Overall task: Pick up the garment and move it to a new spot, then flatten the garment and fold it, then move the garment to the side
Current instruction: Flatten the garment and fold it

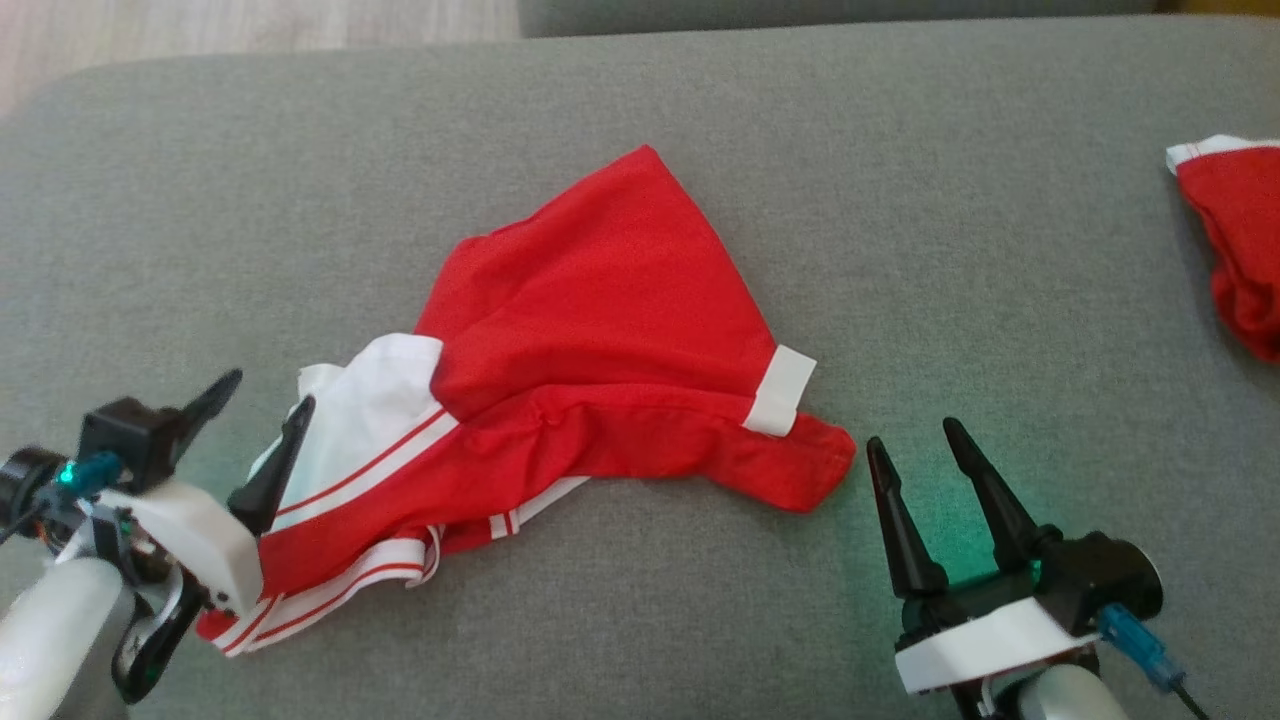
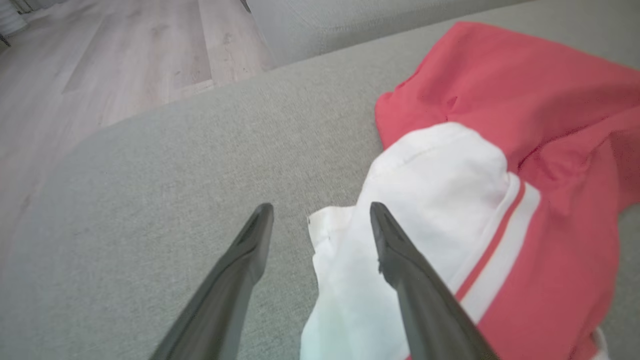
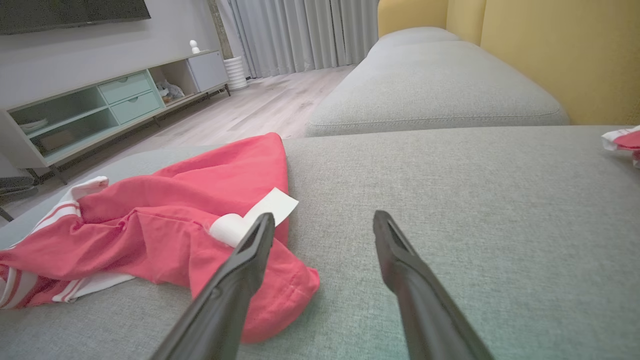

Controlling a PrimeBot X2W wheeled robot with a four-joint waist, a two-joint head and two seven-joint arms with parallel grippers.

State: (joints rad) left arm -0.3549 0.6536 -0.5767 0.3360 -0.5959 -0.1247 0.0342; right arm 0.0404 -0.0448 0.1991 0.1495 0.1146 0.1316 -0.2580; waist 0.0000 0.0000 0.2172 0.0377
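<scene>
Left gripper (image 1: 273, 388): spread wide, empty, poised at the white striped end. Garment (image 1: 600, 330): lies crumpled on the sofa (image 1: 700, 120); looks light, soft, limp, apt to sag; best pinched at white hem and red corner. Right gripper (image 1: 912, 435): spread wide, empty, just beside that corner.
</scene>
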